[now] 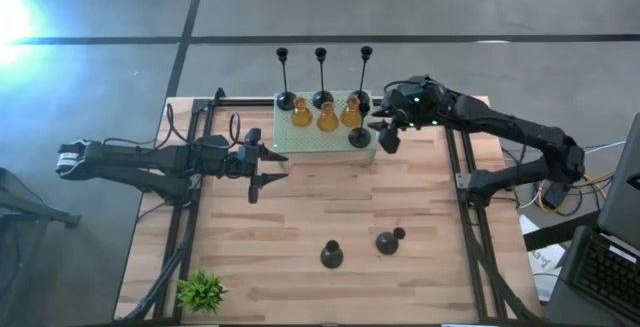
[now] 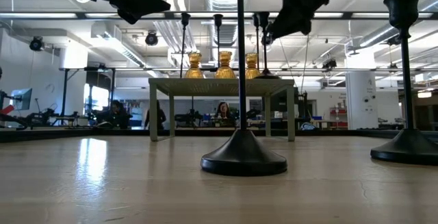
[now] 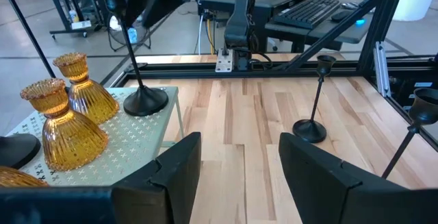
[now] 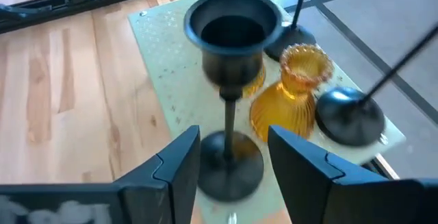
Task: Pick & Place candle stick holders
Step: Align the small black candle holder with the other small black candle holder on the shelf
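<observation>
A light wooden table (image 1: 300, 227) is seen from above, with a dark robot arm reaching in from each side. Near the far edge stands a mint-green perforated box-like stand (image 1: 285, 139).

Counting the candle stick holders: three bulbous amber-orange ribbed glass holders (image 1: 327, 117) stand in a row on the stand. Behind them, along the stand's far edge, is a row of three tall thin black holders on round bases (image 1: 322, 97). A fourth tall black stemmed holder (image 1: 359, 137) stands upright on the stand's near right corner, its cup (image 4: 231, 25) showing large in the right wrist view and its round base (image 4: 229, 162) resting on the green surface. On the bare table nearer the camera stand two more tall black stemmed holders (image 1: 332, 256), side by side and well apart from the stand; from above they look like short domes, but the low view shows thin stems on round bases. That makes six black holders and three amber ones, nine in all.

The right gripper (image 1: 386, 137) is just beside the fourth holder, over the stand's right corner. Its two dark fingers (image 4: 176, 169) are spread apart on either side of the stem without touching it, so it holds nothing.

The left gripper (image 1: 258, 180) waits over the table just left of the stand, fingers partly open and empty.

A small leafy green plant (image 1: 202, 290) sits at the near left corner.
</observation>
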`<state>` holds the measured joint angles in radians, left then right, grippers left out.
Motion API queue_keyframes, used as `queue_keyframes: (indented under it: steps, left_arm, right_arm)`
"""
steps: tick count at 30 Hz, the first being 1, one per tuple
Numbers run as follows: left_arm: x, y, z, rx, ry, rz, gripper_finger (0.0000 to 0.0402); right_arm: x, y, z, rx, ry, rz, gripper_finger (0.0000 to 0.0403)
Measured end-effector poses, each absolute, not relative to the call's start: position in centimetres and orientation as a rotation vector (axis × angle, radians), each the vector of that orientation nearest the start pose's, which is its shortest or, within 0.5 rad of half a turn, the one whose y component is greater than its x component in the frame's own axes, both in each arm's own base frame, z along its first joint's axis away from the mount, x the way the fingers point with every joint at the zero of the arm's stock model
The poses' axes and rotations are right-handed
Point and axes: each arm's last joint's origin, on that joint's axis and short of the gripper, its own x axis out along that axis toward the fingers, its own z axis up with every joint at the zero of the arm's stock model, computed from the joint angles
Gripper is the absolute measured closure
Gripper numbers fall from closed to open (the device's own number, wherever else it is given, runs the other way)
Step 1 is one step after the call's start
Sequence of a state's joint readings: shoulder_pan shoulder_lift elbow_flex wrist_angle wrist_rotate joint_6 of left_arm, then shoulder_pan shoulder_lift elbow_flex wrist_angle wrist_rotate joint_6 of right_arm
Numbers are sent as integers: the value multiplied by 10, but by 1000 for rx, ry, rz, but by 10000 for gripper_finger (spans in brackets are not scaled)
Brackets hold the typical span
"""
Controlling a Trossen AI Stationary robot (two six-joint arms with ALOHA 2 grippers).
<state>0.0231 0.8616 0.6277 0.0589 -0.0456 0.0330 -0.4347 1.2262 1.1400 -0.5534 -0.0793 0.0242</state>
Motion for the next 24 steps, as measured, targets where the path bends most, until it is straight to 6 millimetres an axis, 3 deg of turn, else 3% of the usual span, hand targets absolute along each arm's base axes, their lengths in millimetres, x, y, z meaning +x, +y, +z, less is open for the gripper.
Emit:
queue_keyframes:
  steps: [5,13,20,24]
  left_arm:
    - [195,6,289,30,176,66,200]
    - [195,6,289,14,176,67,200]
    - [195,6,289,1,175,69,200]
    - [195,6,289,1,175,69,200]
  right_arm:
    - [204,-88,345,225,667,-338,239]
    - [152,-41,351,353,734,-275,266]
    - [122,0,316,506,753,-213,297]
    - [117,20,291,568,752,-168,314]
